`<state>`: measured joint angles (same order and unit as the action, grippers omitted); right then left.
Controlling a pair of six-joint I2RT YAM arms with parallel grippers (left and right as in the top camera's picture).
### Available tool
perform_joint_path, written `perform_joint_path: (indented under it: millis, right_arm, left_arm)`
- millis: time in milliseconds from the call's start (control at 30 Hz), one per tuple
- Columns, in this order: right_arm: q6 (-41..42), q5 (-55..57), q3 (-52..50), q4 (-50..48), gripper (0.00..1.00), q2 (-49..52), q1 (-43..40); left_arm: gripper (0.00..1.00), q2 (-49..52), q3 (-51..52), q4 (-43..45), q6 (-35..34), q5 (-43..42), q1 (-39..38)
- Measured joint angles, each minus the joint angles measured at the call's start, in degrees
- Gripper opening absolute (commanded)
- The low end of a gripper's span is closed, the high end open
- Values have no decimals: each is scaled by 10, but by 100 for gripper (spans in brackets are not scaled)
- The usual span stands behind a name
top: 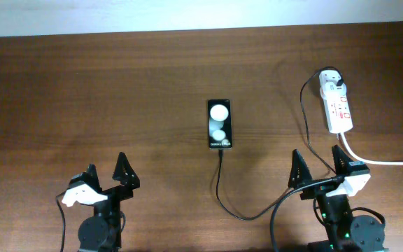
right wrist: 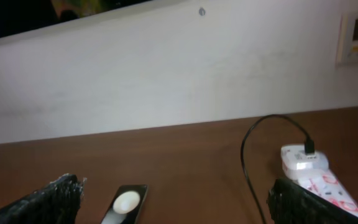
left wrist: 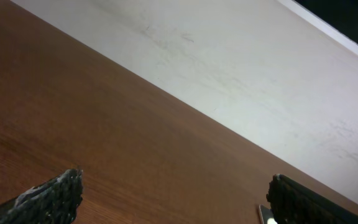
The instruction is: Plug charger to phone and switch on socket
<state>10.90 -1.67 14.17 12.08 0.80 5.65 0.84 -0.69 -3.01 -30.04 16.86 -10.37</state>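
Observation:
The black phone (top: 220, 124) lies flat at the table's middle, its face showing two white spots. The thin black charger cable (top: 224, 189) runs from the phone's near end, loops toward the right arm and rises to the white plug adapter (top: 329, 82) seated in the white socket strip (top: 339, 108). My left gripper (top: 106, 173) is open and empty at the front left. My right gripper (top: 319, 168) is open and empty at the front right, near the cable. The right wrist view shows the phone (right wrist: 126, 202), the cable (right wrist: 248, 168) and the adapter (right wrist: 303, 160).
The strip's thick white cord (top: 383, 161) runs off the right edge. A pale wall (right wrist: 166, 81) stands behind the table's far edge. A corner of the phone (left wrist: 265, 214) shows in the left wrist view.

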Motion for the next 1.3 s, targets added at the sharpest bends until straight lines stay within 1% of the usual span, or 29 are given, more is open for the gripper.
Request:
perform_joint_path:
  millis: [100, 267, 433, 533, 700, 800, 1300]
  right_arm:
    - [-19, 0, -42, -30, 99, 0, 0]
    - [-26, -2, -92, -83, 99, 0, 0]
    - [-28, -2, -131, -91, 99, 0, 0]
    - [-37, -2, -134, -79, 99, 0, 0]
    - [-94, -2, -134, -78, 99, 0, 0]
    - [-111, -2, -134, -78, 99, 0, 0]
    - [-116, -2, -135, -78, 99, 0, 0]
  left_arm:
    - [99, 0, 0, 0, 0, 0, 0]
    - [99, 0, 0, 0, 0, 0, 0]
    - [99, 0, 0, 0, 0, 0, 0]
    - [99, 0, 0, 0, 0, 0, 0]
    - [99, 0, 0, 0, 0, 0, 0]
    - [99, 0, 0, 0, 0, 0, 0]
    - [99, 0, 0, 0, 0, 0, 0]
